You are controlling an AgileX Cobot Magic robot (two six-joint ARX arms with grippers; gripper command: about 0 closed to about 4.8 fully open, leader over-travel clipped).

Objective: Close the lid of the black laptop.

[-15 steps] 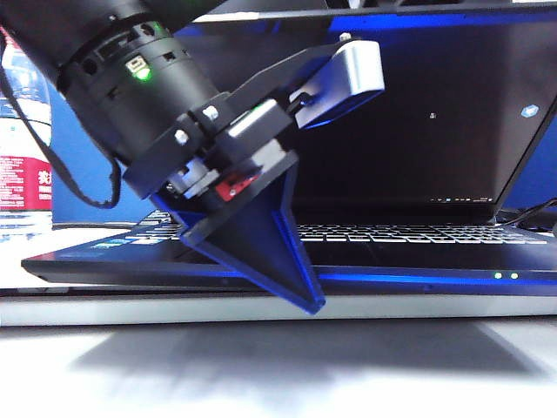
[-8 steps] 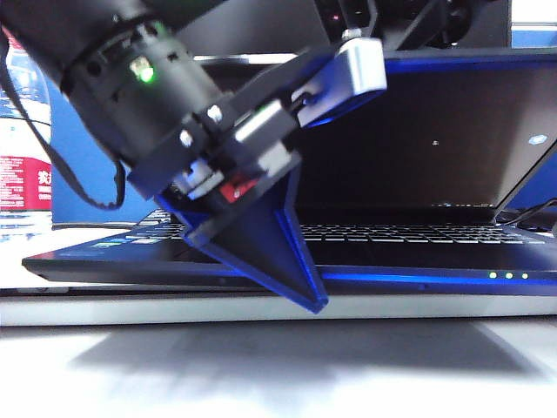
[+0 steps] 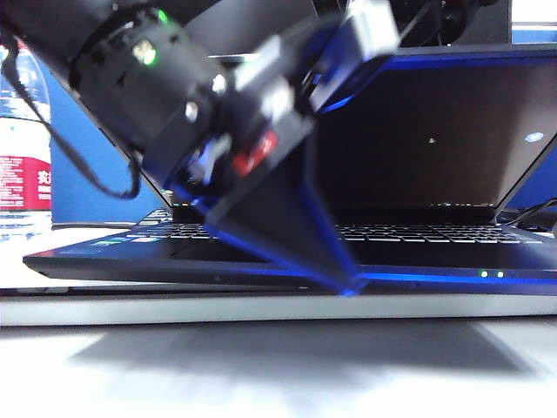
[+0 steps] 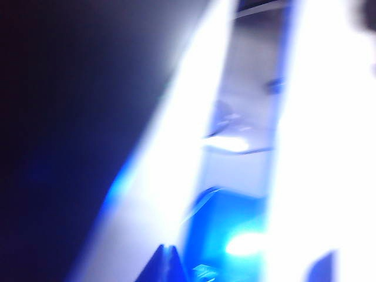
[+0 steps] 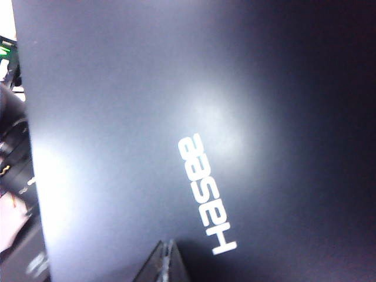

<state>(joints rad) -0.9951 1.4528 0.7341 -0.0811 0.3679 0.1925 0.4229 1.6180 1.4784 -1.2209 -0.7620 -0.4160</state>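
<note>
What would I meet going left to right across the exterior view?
Water bottle with a red label at the left edge → left gripper, blurred, jaws together in a blue wedge in front of the black laptop → dark screen of the lid → green LED dots on the laptop's front edge.

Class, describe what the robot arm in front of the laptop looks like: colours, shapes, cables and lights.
The left arm is a black cylinder with a green light and a thin black cable looping beside it. Its left gripper has dark blue wedge-shaped fingers, silver bolts, a red part and a silver-grey wrist camera block.
</note>
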